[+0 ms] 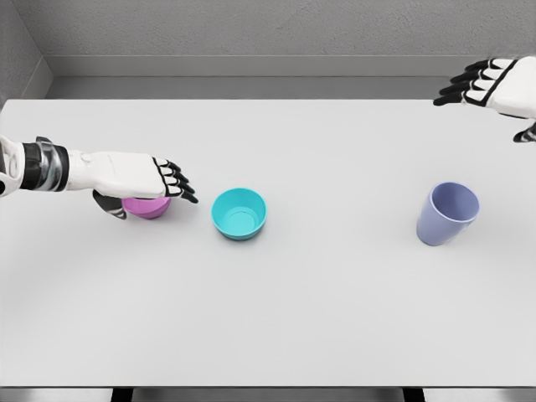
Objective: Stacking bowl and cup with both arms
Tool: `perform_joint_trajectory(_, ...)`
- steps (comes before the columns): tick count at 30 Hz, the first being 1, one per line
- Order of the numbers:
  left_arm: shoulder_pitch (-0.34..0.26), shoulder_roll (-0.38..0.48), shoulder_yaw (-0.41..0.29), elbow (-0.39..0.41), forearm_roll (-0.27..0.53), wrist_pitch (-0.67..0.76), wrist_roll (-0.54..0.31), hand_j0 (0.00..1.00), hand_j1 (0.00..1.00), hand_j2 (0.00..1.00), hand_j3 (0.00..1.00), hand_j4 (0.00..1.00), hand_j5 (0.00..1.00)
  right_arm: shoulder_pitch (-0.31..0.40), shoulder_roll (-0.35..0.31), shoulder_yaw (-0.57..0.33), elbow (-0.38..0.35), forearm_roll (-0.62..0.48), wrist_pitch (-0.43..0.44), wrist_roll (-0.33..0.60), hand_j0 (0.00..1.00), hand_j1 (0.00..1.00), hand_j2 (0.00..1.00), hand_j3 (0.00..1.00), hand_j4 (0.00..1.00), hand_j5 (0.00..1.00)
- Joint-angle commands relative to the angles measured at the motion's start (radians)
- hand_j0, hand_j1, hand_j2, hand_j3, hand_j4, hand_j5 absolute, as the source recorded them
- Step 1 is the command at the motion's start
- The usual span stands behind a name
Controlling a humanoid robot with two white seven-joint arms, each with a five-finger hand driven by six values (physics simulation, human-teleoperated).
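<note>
Presently, left hand (155,177): fingers relaxed over pink bowl (147,207), near table's (276,335) left edge.
Right hand (494,86): loosely spread, empty.
Advice: lower squarely before closing.

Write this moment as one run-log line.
left hand: over pink bowl, open | right hand: raised, open | teal bowl, purple cup: untouched

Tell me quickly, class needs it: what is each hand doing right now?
Left hand: fingers extended over the pink bowl, thumb beside it; open, no grasp visible.
Right hand: open, holding nothing, raised at the table's far right.
</note>
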State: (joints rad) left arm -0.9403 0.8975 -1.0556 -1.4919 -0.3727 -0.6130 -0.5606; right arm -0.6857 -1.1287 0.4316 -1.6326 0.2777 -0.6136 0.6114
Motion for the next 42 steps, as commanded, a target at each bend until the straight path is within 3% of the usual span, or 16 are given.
perform_joint_trajectory(1, 0.0, 0.003, 0.0, 0.004, 0.011, 0.002, -0.002, 1.0, 1.0, 1.0, 1.0, 1.0, 1.0, -0.002, -0.019, 0.019, -0.003, -0.002, 0.003, 0.0, 1.0, 1.0, 1.0, 1.0, 1.0, 1.0)
perform_joint_trajectory(5, 0.0, 0.005, 0.0, 0.015, 0.024, 0.002, -0.002, 1.0, 1.0, 1.0, 1.0, 1.0, 1.0, -0.002, -0.028, 0.078, -0.016, 0.0, 0.003, 0.0, 1.0, 1.0, 1.0, 1.0, 1.0, 1.0)
perform_joint_trajectory(9, -0.003, 0.001, 0.0, 0.068, 0.041, 0.002, -0.001, 1.0, 1.0, 1.0, 1.0, 1.0, 1.0, 0.0, -0.026, 0.078, -0.024, 0.0, 0.003, 0.0, 1.0, 1.0, 1.0, 1.0, 1.0, 1.0)
perform_joint_trajectory(15, -0.005, -0.005, 0.0, 0.104, 0.051, 0.002, -0.001, 1.0, 1.0, 1.0, 1.0, 1.0, 1.0, 0.08, -0.028, 0.072, -0.047, 0.003, 0.003, 0.0, 1.0, 1.0, 1.0, 1.0, 1.0, 1.0)
perform_joint_trajectory(42, -0.011, -0.045, 0.002, 0.186, 0.046, 0.002, 0.002, 1.0, 1.0, 1.0, 1.0, 1.0, 1.0, 0.107, -0.046, 0.087, -0.07, 0.003, 0.003, 0.0, 1.0, 1.0, 1.0, 1.0, 1.0, 1.0)
